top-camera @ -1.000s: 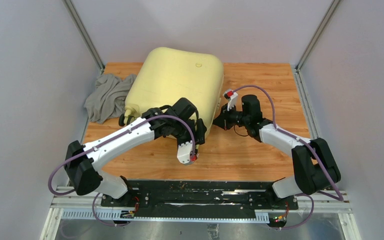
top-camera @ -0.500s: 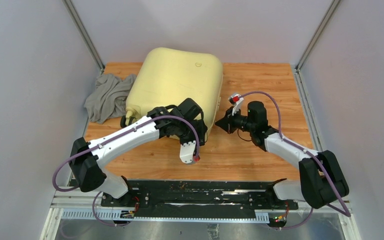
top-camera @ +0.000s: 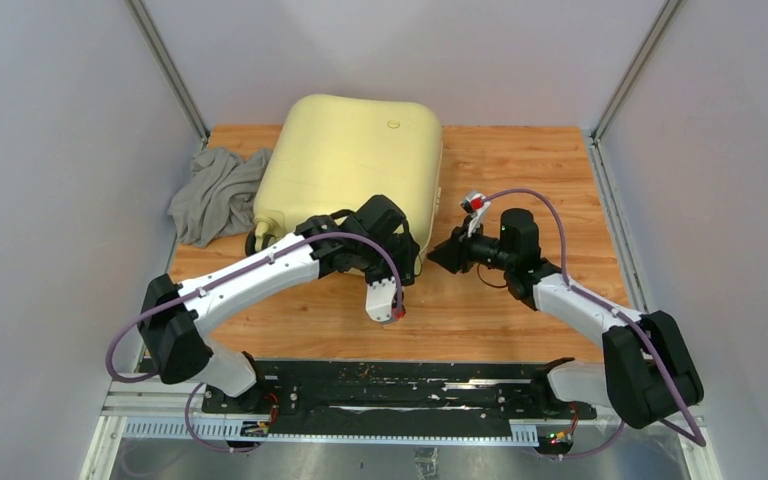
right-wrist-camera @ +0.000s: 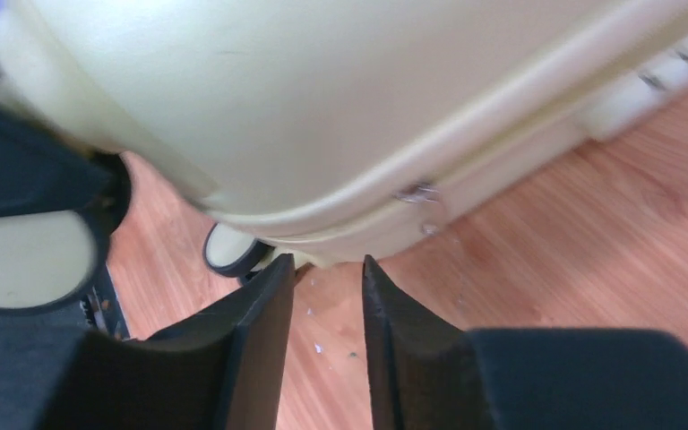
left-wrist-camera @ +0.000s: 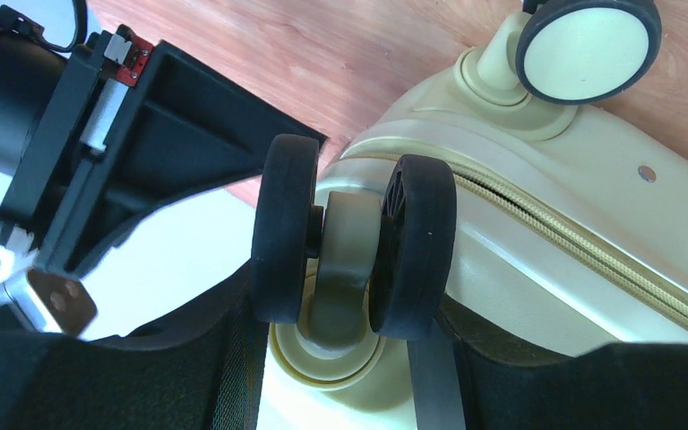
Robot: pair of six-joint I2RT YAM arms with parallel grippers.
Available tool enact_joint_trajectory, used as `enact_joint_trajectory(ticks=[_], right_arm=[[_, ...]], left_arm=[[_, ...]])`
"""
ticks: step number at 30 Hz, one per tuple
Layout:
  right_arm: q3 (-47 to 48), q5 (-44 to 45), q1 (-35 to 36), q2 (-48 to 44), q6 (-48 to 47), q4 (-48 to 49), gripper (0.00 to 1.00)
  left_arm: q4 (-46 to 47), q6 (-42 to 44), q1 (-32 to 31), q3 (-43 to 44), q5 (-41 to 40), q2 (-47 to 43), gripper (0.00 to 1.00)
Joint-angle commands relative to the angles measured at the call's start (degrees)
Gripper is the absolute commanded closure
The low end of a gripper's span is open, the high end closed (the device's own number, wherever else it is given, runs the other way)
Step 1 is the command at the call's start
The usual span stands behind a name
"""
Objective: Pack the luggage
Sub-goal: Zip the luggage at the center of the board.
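The luggage point(top-camera: 350, 165), a pale-yellow hard-shell suitcase, lies closed on the wooden table. My left gripper point(top-camera: 408, 262) is at its near right corner. In the left wrist view my left gripper point(left-wrist-camera: 349, 318) is shut on a twin black wheel point(left-wrist-camera: 354, 237) of the luggage point(left-wrist-camera: 537, 224), a finger against each tyre. My right gripper point(top-camera: 434, 257) hovers just right of that corner. In the right wrist view my right gripper point(right-wrist-camera: 326, 264) is open over bare wood, with nothing between its fingers and the luggage point(right-wrist-camera: 322, 98) just ahead.
A crumpled grey cloth point(top-camera: 218, 190) lies on the table at the luggage's left side. Another wheel point(left-wrist-camera: 587, 36) sticks out at the top of the left wrist view. Grey walls enclose the table on three sides.
My left gripper has closed on the wheel. My right gripper has drawn back from the luggage's side towards the near edge and opened. The luggage has shifted slightly left.
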Motion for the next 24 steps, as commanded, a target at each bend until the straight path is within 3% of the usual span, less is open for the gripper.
enact_joint_trajectory(ticks=[1,3,5,9,24], right_arm=[[-1.81,-0.68,-6.87,-2.18,3.34,3.39,0.49],[-2.66,-0.38,-8.45,-3.09,1.43,3.99,0.36],[-0.97,-3.58,-9.73,-1.47,-0.92,3.34,0.31],[3.1,-16.58,-11.73,6.34,-1.07,4.77,0.31],[10.09,-29.95,-11.35,23.32,6.06,18.87,0.28]], left_arm=[[3.27,4.15,0.55,-1.07,-4.47,-5.25,1.0],[3.18,4.05,0.55,-2.55,-4.77,-6.26,1.0],[3.3,4.17,0.55,-3.67,-4.57,-7.24,1.0],[3.32,4.83,0.52,-4.31,-4.75,-7.85,1.0],[3.27,5.1,0.31,-3.09,-4.41,-8.36,1.0]])
